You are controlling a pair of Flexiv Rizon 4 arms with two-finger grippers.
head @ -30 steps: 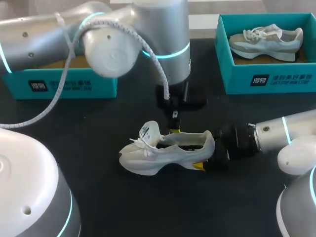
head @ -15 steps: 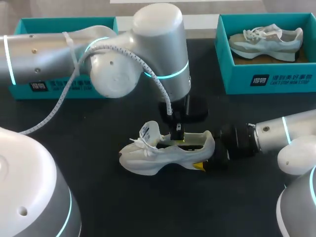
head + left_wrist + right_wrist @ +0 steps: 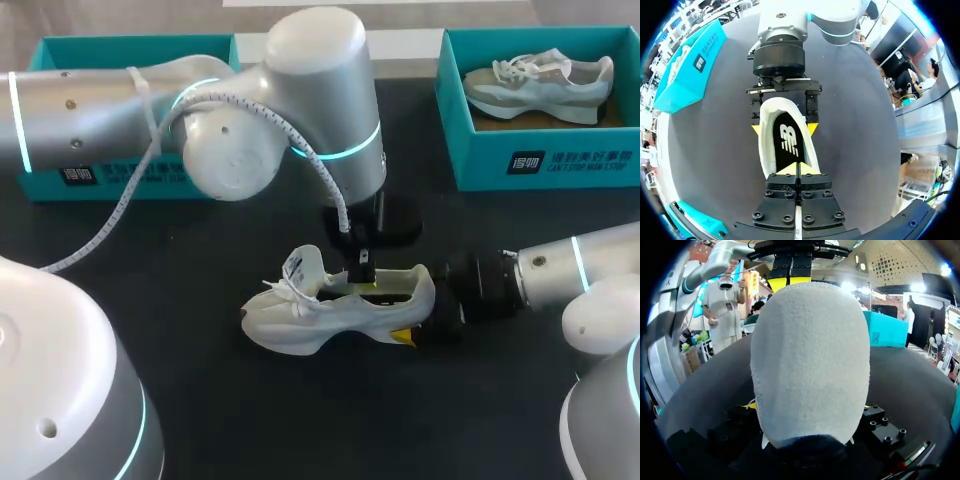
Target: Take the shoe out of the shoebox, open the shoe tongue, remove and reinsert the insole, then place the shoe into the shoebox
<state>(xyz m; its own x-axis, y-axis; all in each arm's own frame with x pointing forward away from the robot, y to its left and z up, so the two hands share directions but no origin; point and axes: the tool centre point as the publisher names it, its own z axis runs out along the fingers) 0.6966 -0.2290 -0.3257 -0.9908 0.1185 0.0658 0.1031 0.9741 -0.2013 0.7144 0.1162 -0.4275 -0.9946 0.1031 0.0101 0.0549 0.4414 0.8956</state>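
Coming in from the left, the left gripper (image 3: 362, 270) hangs straight down above the mouth of the shoe (image 3: 320, 315). Its yellow tips are pressed together above the tongue end of the insole (image 3: 789, 142), and they haven't pinched it yet. The shoe lies mid-table, long axis crosswise, toe leftward and heel rightward. The right gripper (image 3: 784, 129) clamps the heel from both sides, so I'd judge the insole comes out upward.

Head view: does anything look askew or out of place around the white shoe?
Nothing stands out. The white shoe sits upright on the table, heel clamped by the right gripper, tongue raised, black insole flat inside under the left gripper.
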